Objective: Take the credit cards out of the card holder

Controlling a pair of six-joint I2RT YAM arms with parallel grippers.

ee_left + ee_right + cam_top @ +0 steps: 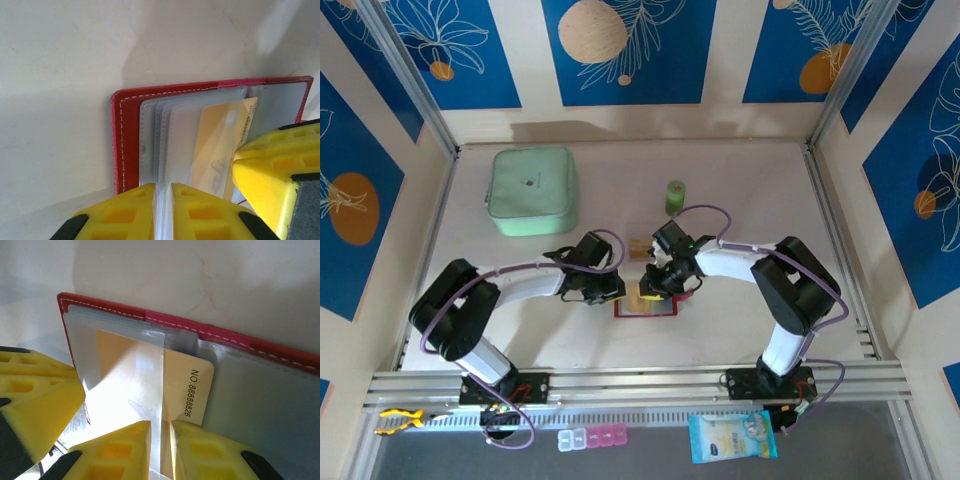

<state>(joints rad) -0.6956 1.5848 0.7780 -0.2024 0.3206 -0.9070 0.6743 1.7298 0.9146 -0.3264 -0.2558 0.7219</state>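
Note:
The red card holder (646, 308) lies open on the table between both arms. My left gripper (164, 194) is part open around the edge of the clear pockets (175, 145) of the card holder (127, 140), at its left side. My right gripper (161, 432) is part open at a beige-orange credit card (187, 385) printed with a number, which sticks partly out of a clear pocket of the card holder (210, 332). That card (215, 145) also appears in the left wrist view, beside the right gripper's yellow finger (280, 170). The two grippers (610, 288) (658, 283) nearly touch.
A small beige card (641, 248) lies on the table just beyond the holder. A mint-green square pouch (532, 190) sits at the back left and a green cylinder (675, 197) at the back centre. A metal rail (640, 380) runs along the near edge.

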